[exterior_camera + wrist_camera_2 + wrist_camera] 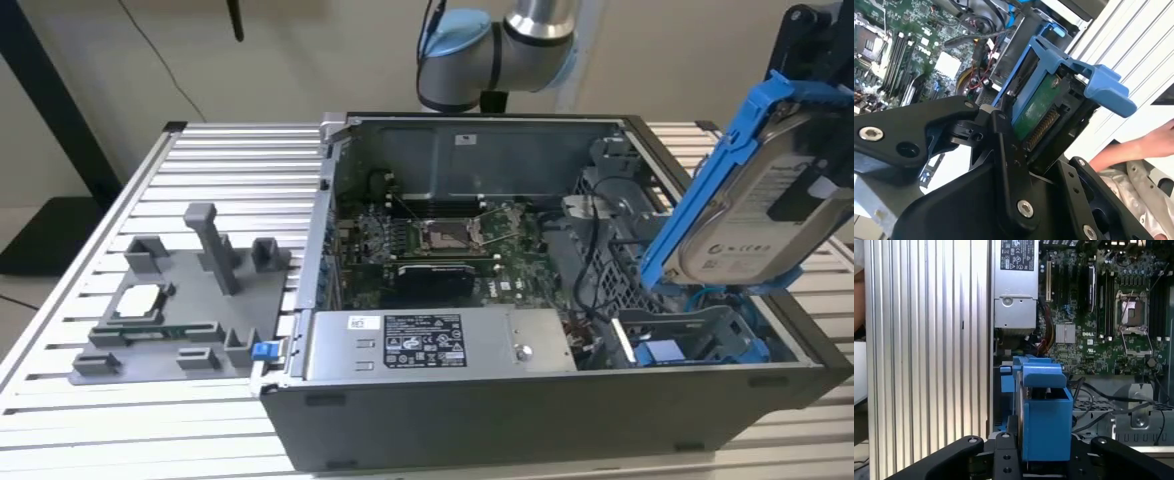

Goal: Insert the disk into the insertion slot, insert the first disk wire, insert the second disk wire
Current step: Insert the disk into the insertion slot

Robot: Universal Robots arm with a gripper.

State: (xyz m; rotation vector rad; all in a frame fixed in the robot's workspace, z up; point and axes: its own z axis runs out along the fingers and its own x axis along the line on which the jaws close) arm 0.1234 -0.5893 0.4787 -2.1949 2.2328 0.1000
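Hand (1026,150): closed on the disk (747,200); black fingers (1006,165) clamped at its connector end in the second wrist view.

Disk: silver drive in blue caddy, held clear above the open computer case (534,425). Long axis steeply upright, upper end leaning toward 1 o'clock in the exterior view, label face outward.

Insertion slot (687,335): grey sheet-metal bay in the case corner at the exterior view's right. Lies at about 7 o'clock from the disk, just beneath its lower end. Not yet entered.

Power-supply box (441,343): at 9 o'clock from the slot, just beside it.

Motherboard (441,240): at 10 o'clock from the slot, on the case floor.

Counter (160,430): slatted aluminium, carrying the case.

Grey fixture plate (187,310): on the counter at 9 o'clock, well apart from the hand.
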